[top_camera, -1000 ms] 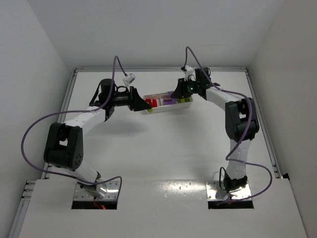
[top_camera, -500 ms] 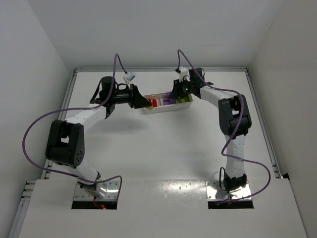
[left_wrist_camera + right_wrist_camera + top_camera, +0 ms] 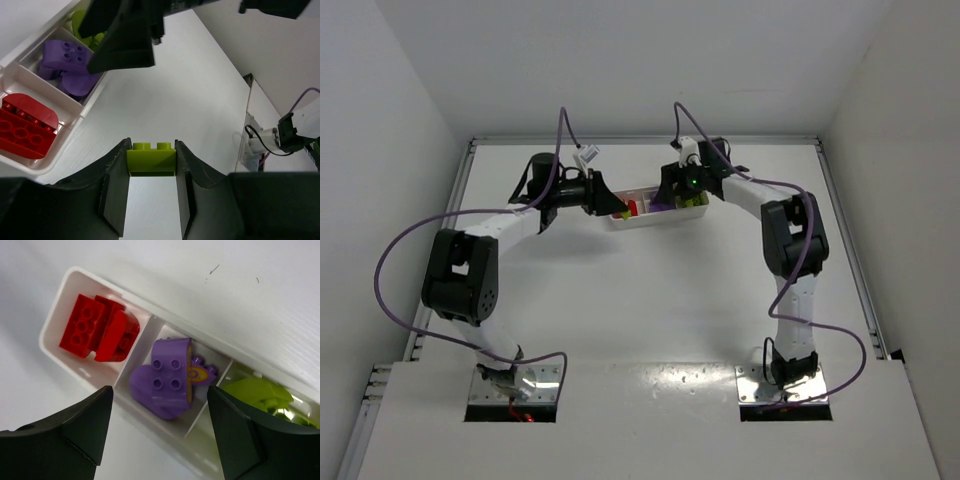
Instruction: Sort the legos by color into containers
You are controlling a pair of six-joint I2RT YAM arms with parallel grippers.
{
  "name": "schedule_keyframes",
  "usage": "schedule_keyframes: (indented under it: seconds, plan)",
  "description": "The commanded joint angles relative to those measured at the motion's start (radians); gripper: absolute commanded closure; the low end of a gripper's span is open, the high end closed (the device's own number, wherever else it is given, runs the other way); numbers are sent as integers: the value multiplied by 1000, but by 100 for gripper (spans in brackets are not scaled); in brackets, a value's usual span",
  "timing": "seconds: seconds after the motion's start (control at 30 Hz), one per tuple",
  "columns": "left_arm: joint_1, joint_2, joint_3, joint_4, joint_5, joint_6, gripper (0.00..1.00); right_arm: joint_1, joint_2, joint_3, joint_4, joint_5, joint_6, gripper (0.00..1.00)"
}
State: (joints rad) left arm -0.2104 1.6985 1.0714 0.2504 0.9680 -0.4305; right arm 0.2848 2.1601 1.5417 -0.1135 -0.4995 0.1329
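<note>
No text, label, brand, number or sign can be read anywhere.

The white table (image 3: 650,290) I work over is glossy, with a few small dark marks (image 3: 214,269) on its surface. White walls (image 3: 640,70) close it in at the back and on both sides. A metal rail (image 3: 453,205) runs along its left edge, a second rail (image 3: 857,260) along its right.

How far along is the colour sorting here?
Done: red bricks, purple bricks and green bricks each sit in their own compartment of the tray. In hand: the left pincer grips one lime brick near the tray's red end. Left: dropping it with the greens; no other loose bricks show.
</note>
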Motion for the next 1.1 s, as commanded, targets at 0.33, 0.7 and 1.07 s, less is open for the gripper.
schedule_keyframes:
  seconds: [0.33,0.7,1.07]
  plan:
    - [-199,240,346,-16,-185,28,97,-136,-552,-204,-43,254,25,20]
    - [-323,478,584,-71,-442,134,97,-251,-804,-322,-221,285,2,19]
    - [-353,704,827,-45,-492,145,97,-314,-885,-354,-281,254,30,19]
